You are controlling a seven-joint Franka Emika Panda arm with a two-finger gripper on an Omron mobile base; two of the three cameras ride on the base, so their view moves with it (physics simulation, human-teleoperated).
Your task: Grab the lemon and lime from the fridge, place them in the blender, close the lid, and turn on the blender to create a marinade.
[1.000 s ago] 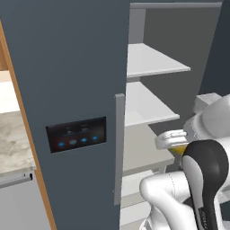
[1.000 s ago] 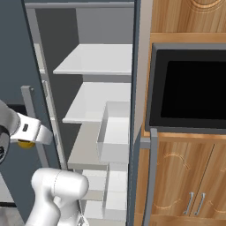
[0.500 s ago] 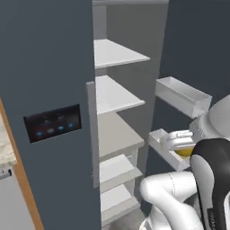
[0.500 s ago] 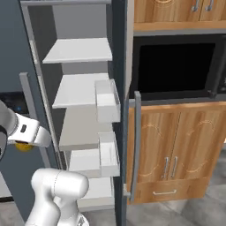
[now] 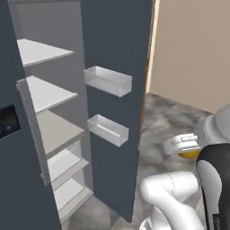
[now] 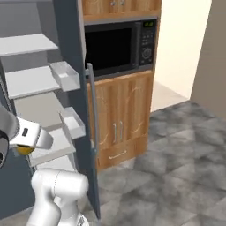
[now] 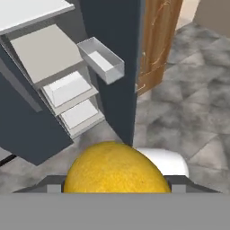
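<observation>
Gripper [image 7: 117,191] clamped on lemon [image 7: 116,168] — open fridge [image 7: 112,67] ahead; carry step, next needs blender — then lime.

A home kitchen: an open fridge [image 6: 70,66] with pale shelves [image 5: 42,94] and door bins [image 5: 108,81], a built-in microwave [image 6: 119,46] just beside it, wood cupboards [image 6: 121,126] below that, grey stone floor [image 6: 176,163].

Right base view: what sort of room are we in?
Most likely a home kitchen: an open fridge with pale shelves, a built-in microwave set in wood cupboards, and a lemon in the pincer.
</observation>
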